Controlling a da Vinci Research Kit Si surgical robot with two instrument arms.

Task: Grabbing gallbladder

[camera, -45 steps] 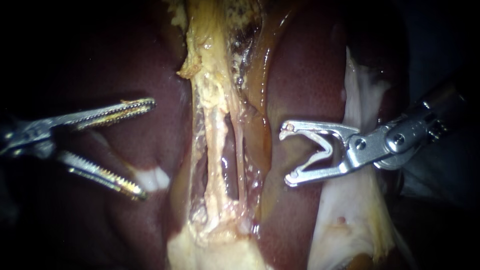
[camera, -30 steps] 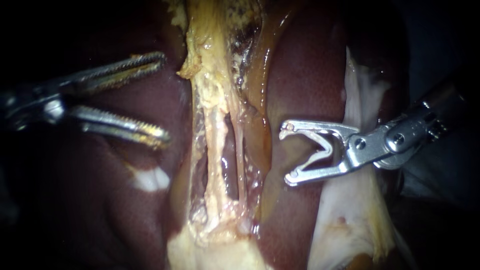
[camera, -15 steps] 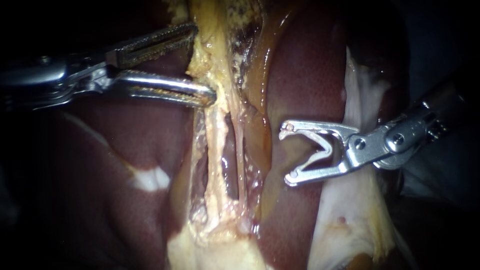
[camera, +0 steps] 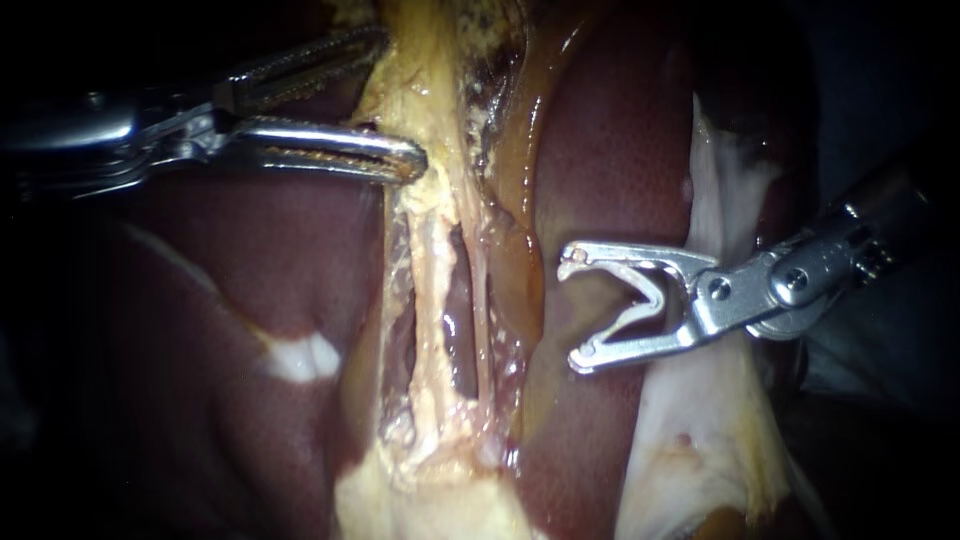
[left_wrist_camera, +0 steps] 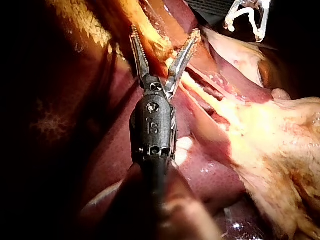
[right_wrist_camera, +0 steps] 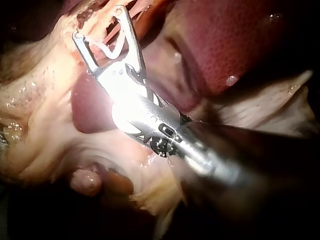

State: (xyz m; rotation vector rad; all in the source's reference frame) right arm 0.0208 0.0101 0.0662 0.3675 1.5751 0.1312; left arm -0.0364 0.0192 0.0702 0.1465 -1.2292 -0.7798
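A pale yellow strip of gallbladder tissue [camera: 425,70] runs down the middle between dark red lobes of liver [camera: 250,270]. My left instrument [camera: 405,100] reaches in from the left, and its toothed jaws stand open astride the strip's left edge. The left wrist view shows the left instrument [left_wrist_camera: 165,31] with yellow-orange tissue [left_wrist_camera: 159,47] lying in the V of its jaws. My right instrument [camera: 572,312] hangs over the right liver lobe, apart from the strip. Its spread jaws hold a pale V-shaped clip [camera: 650,292], and the right wrist view shows the right instrument [right_wrist_camera: 99,22] holding it too.
Below the left instrument, two thin pale tubes [camera: 435,290] run down to a yellow fatty mass [camera: 430,500]. An orange-brown band [camera: 520,150] borders the strip on its right. A white sheet of tissue [camera: 700,430] lies under the right instrument's shaft.
My left instrument rose from the lower left and moved right, and its open jaws now straddle the yellow strip. The right instrument has stayed still.
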